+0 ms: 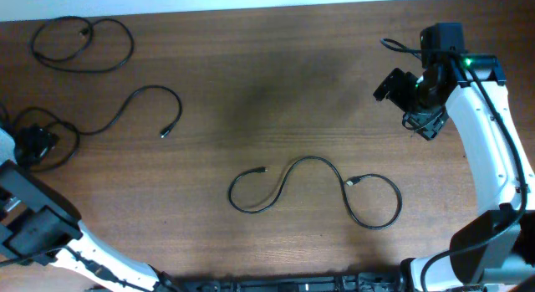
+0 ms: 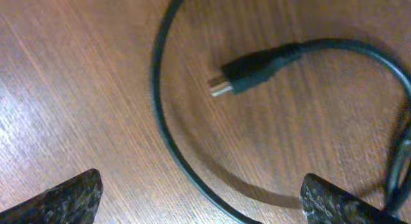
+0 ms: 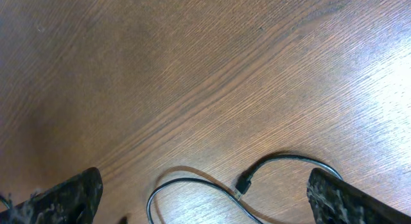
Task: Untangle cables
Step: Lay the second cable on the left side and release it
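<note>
Scanning the table [image 1: 251, 74], you've got the cables spread out, mostly on the left half. The S-shaped cable [image 1: 313, 185] lies mid-table toward the near edge, both plug ends free, with bare wood all round it. The looped cable [image 1: 79, 43] sits in the far-left corner, close to the far edge. The hooked cable [image 1: 142, 104] lies just nearer than that, well apart from the S-shaped cable. Its tail runs into a small cord cluster [image 1: 50, 137] at the left edge; can't tell if that's one cord or two.

Your left gripper [image 2: 205, 198] is spread wide and pinching nothing, low over that cluster. A plug [image 2: 247, 71] with a metal tip and a curve of cord lie on the wood ahead of its fingers [image 2: 64, 198].

Your right gripper [image 3: 205, 197] is also spread wide and empty, up at the far-right side near the right edge. Its fingers [image 3: 58, 198] frame part of the S-shaped cable, with bare wood ahead. A big open stretch of wood runs across the far middle, between the two arms.
</note>
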